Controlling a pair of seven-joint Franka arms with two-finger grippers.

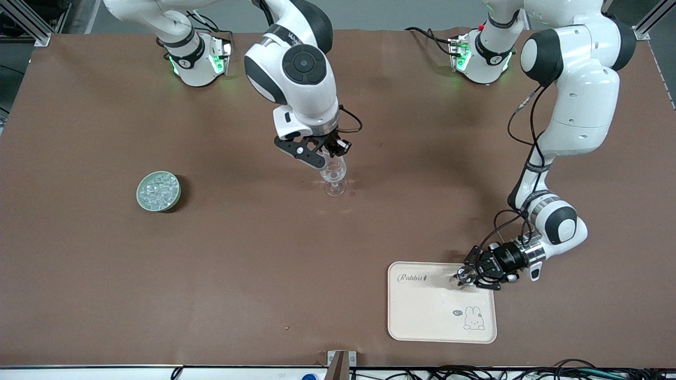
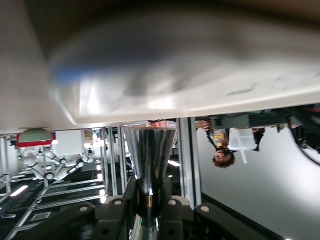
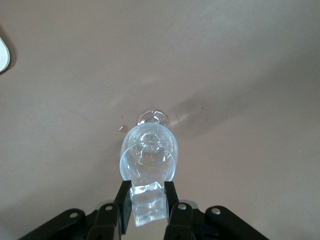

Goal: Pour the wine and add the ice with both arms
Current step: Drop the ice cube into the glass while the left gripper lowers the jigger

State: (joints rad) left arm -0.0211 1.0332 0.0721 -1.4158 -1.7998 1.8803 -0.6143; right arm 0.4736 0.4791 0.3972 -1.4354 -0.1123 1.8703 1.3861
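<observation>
Fingers of the right gripper (image 3: 148, 194) pinch one clear ice cube (image 3: 148, 203), held directly over the mouth of the stemmed glass (image 3: 148, 156). I see that glass standing upright on the brown table (image 1: 222, 253) near its middle, with nothing between cube and rim. From the glass, the pale green dish (image 1: 158, 191) of loose ice cubes (image 1: 157, 189) sits at about 9 o'clock in the front view, well apart, toward the right arm's end.

Left gripper (image 1: 469, 277) fingers are pressed tight on the neck of a shiny metal cup (image 2: 149, 150), over the edge of the cream rabbit tray (image 1: 422, 316). The tray lies at roughly 4 o'clock from the glass, nearer the front camera.
</observation>
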